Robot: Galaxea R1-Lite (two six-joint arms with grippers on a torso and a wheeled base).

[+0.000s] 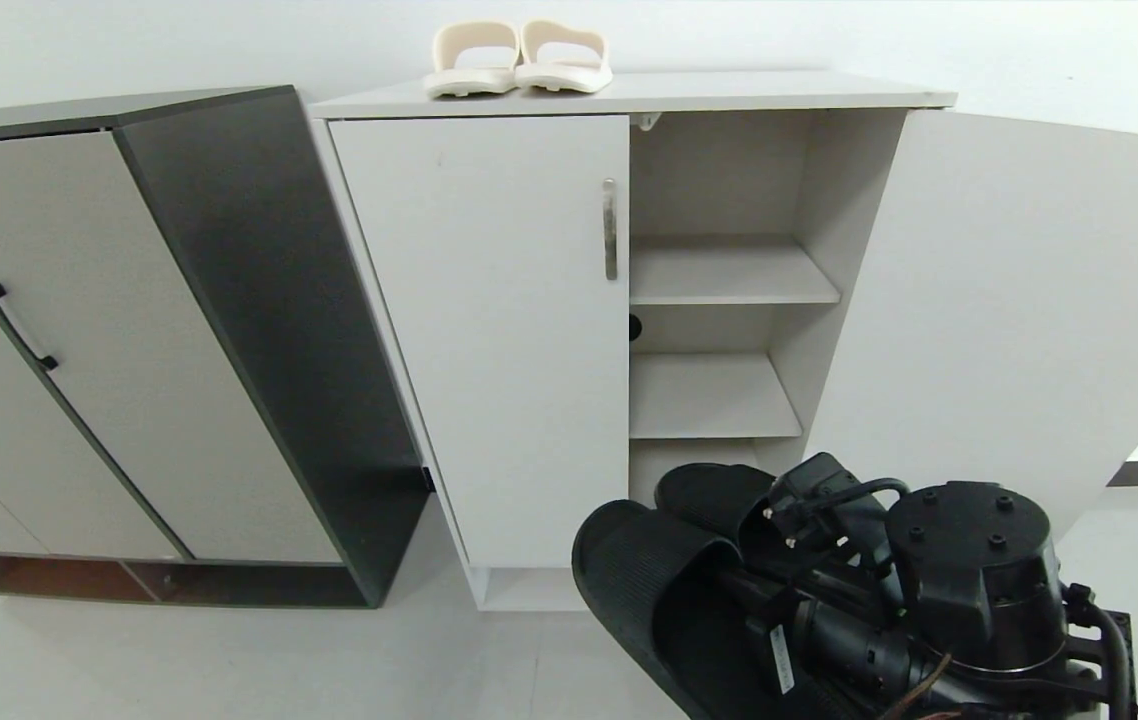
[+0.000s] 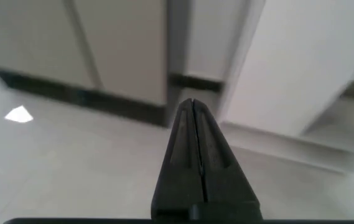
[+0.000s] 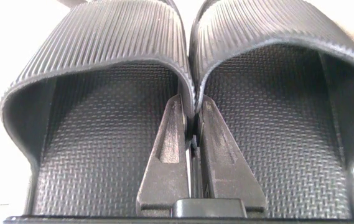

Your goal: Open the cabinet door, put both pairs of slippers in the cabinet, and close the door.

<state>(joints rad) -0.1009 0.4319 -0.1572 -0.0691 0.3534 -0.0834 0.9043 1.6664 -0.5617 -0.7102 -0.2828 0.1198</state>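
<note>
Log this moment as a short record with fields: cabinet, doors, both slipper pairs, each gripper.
cabinet: white cabinet, beside a grey cabinet
right door: open door, swung wide, shelves exposed
left door: closed door
cream slippers: side by side on the cabinet's top
black slippers: held in front of the open compartment
right gripper: fingers clamped on the pair's adjoining straps
left gripper: shut, holding nothing, above the floor

Bright, even light, probably from overhead, washes the cabinet (image 1: 489, 330); its edges bow toward the head view's sides. Beyond the left fingers (image 2: 183, 149) a bright patch (image 2: 18, 114) marks the floor (image 2: 71, 174). Around the right fingers (image 3: 167, 162) the slippers (image 3: 102, 112) stay dark.
</note>
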